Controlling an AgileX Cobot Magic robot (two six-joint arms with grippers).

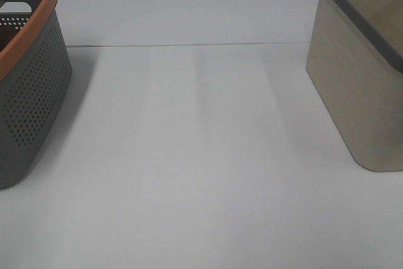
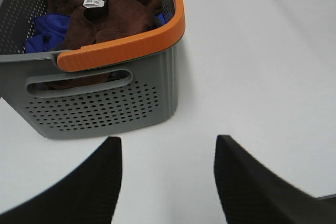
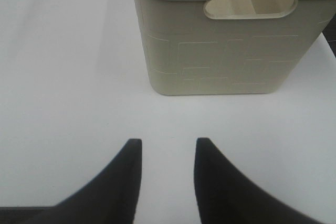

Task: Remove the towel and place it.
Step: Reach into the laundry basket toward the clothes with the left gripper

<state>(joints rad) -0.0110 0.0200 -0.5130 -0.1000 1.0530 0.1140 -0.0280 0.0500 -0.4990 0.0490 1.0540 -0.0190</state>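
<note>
The dark brown towel (image 2: 105, 11) with a small white tag lies crumpled inside the grey perforated basket with an orange rim (image 2: 123, 45), on top of a blue cloth (image 2: 47, 30). The towel is mostly hidden in the exterior high view, where only a bit of it shows inside the basket (image 1: 28, 99) at the left edge. My left gripper (image 2: 168, 145) is open and empty, above the table just outside the basket's handle side. My right gripper (image 3: 168, 148) is open and empty, facing the beige basket with a dark grey rim (image 3: 226, 45). Neither gripper shows in the exterior high view.
The beige basket (image 1: 359, 74) stands at the right edge of the white table (image 1: 201, 155). A seam (image 1: 189, 45) runs across the table at the back.
</note>
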